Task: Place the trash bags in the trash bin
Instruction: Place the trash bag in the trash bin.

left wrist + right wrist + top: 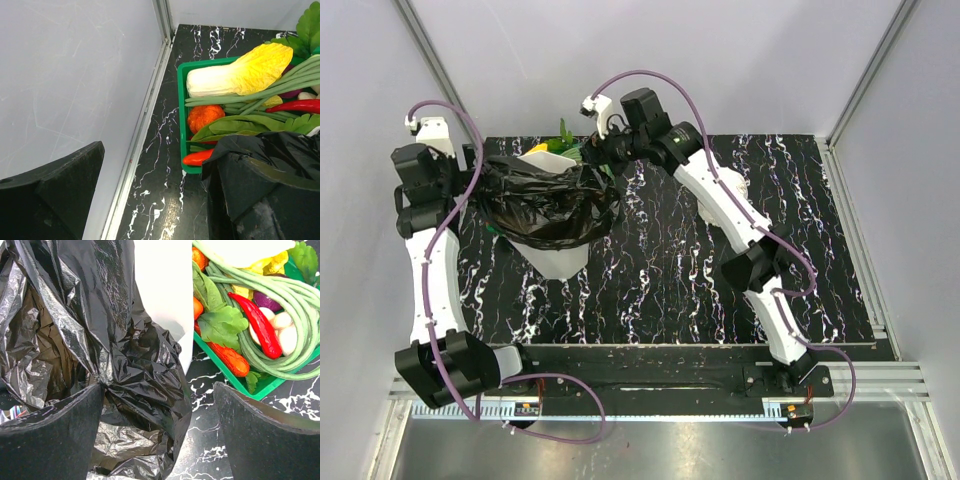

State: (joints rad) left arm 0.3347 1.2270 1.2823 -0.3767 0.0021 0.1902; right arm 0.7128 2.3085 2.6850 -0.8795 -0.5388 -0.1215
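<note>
The trash bag (pixel 548 203) is glossy black film, spread over the top of the white trash bin (pixel 560 258) and hanging down its sides. My left gripper (pixel 476 196) is at the bag's left edge. In the left wrist view it (pixel 160 200) is wide open, and a fold of the bag (pixel 270 160) lies against its right finger. My right gripper (pixel 603 150) is at the bag's far right corner. In the right wrist view it (pixel 157 435) is wide open, with crumpled bag (pixel 135 370) between the fingers and the bin's white wall (pixel 160 285) behind.
A green basket (pixel 572 150) of toy vegetables stands right behind the bin; it also shows in the left wrist view (pixel 181 105) and the right wrist view (pixel 262 387). The enclosure's left wall (pixel 75 75) is close to my left gripper.
</note>
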